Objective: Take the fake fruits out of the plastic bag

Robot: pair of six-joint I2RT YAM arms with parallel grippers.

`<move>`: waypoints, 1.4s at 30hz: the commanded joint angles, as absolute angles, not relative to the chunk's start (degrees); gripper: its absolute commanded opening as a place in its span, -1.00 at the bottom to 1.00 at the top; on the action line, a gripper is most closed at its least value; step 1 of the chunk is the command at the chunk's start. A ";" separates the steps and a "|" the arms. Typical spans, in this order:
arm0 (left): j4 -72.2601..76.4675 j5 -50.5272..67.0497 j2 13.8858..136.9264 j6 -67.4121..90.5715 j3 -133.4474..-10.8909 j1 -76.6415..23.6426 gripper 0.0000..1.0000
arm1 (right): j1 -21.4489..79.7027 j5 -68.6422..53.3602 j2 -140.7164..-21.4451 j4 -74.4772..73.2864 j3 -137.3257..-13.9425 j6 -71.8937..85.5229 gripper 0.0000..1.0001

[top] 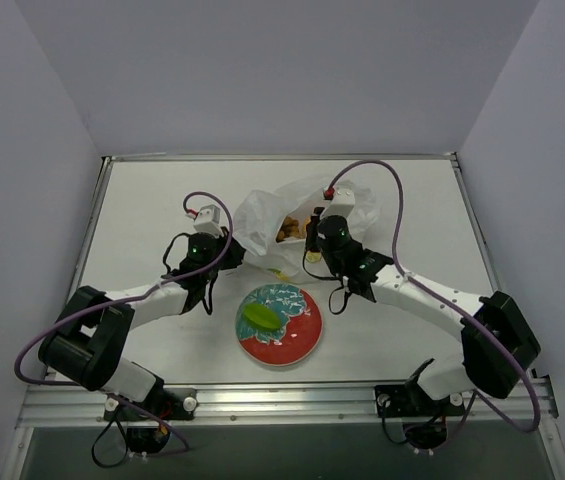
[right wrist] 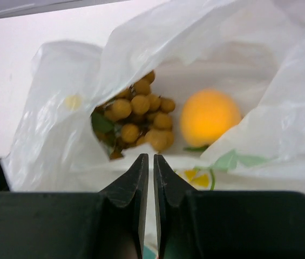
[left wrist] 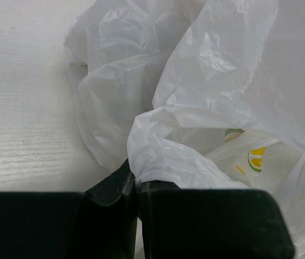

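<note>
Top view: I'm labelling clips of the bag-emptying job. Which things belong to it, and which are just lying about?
Job:
plastic bag
green fruit
orange fruit
berry bunch

Lying about:
patterned plate, under the green fruit
</note>
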State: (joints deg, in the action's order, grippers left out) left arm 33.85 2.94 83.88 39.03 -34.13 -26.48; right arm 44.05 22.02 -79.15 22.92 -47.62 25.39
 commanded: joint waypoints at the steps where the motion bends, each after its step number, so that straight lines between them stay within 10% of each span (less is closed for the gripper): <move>1: 37.61 4.56 82.88 39.63 -34.80 -25.93 -0.95 | 39.74 15.92 -85.33 21.97 -53.24 20.84 -0.90; 18: 38.94 5.89 85.25 40.96 -34.98 -26.01 -0.95 | 34.37 22.32 -97.65 22.58 -50.81 27.77 -0.69; 26: 39.11 5.80 85.69 40.87 -35.07 -26.02 -0.95 | 33.05 23.03 -98.96 21.80 -57.47 28.12 0.27; 42: 38.50 5.63 84.55 40.61 -34.98 -26.02 -0.95 | 31.47 25.93 -110.21 18.99 -69.08 36.39 0.63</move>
